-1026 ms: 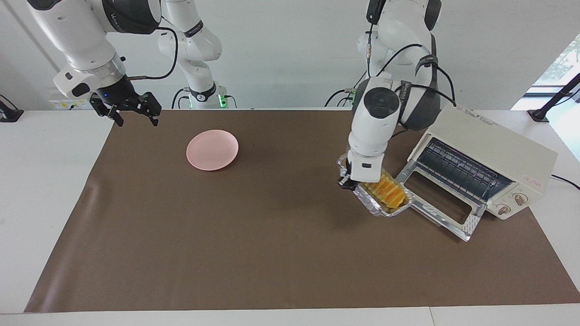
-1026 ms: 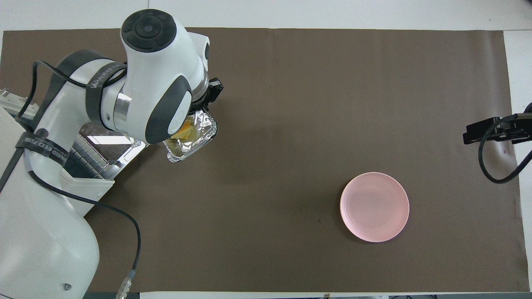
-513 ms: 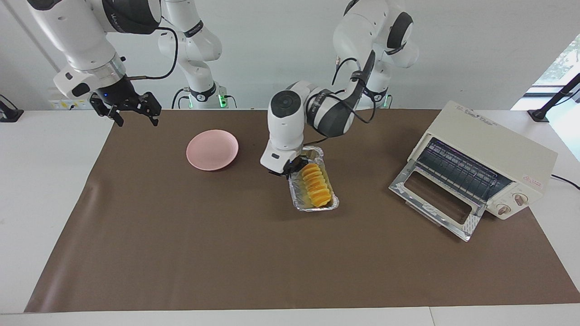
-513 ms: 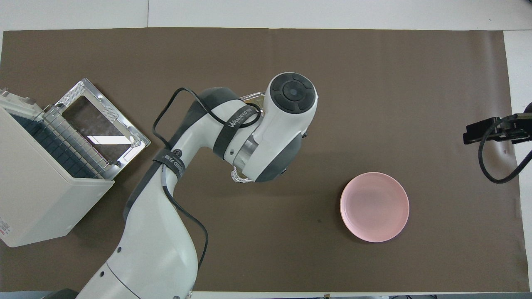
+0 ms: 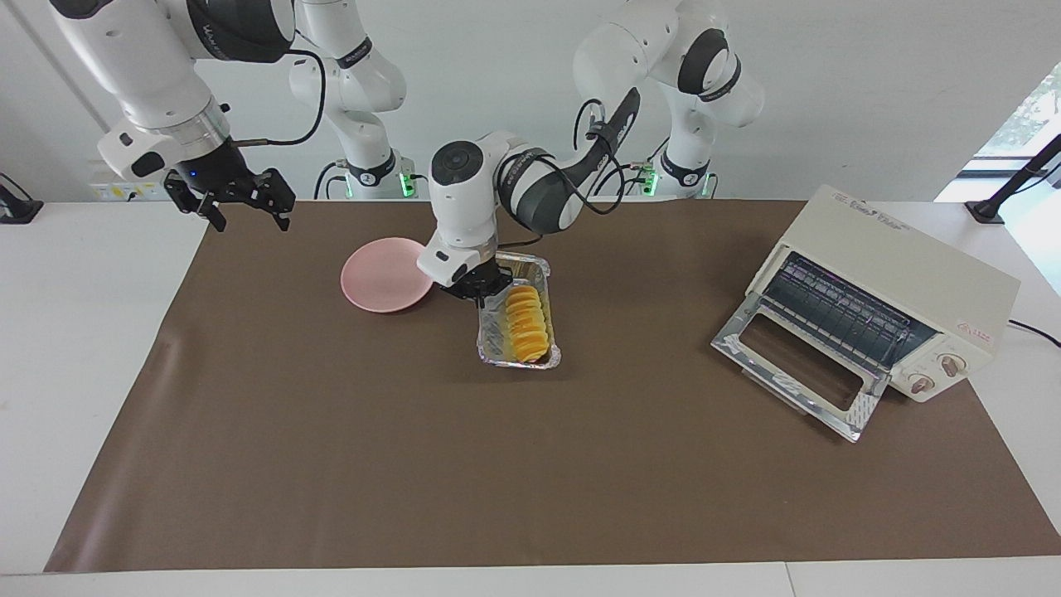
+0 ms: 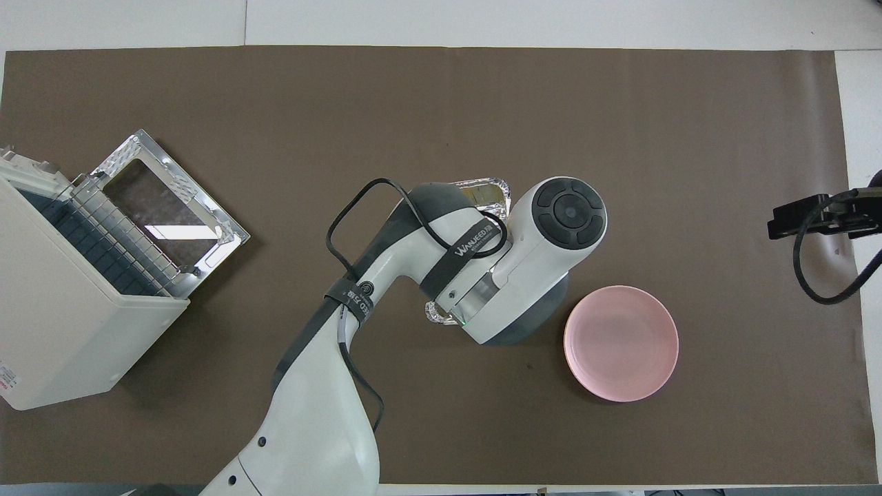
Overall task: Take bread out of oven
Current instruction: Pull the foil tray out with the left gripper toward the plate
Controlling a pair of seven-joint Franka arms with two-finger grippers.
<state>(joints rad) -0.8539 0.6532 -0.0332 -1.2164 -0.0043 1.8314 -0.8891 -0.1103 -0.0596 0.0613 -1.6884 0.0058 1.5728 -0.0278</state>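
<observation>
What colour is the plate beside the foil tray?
Pale pink, plain: the plate shows best in the overhead view.

bread (image 5: 528, 324): in foil tray (image 5: 491, 347), beside pink plate (image 5: 388, 274)
left claw (image 5: 479, 292): gripping tray rim
oven (image 5: 879, 303): door down

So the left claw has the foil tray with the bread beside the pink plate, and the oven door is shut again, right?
Not quite: the oven door is open, dropped flat in front of it with the wire rack exposed, as the facing view shows. The rest holds: the left claw grips the foil tray at its rim, the bread lies in it, and the tray is beside the pink plate.
</observation>
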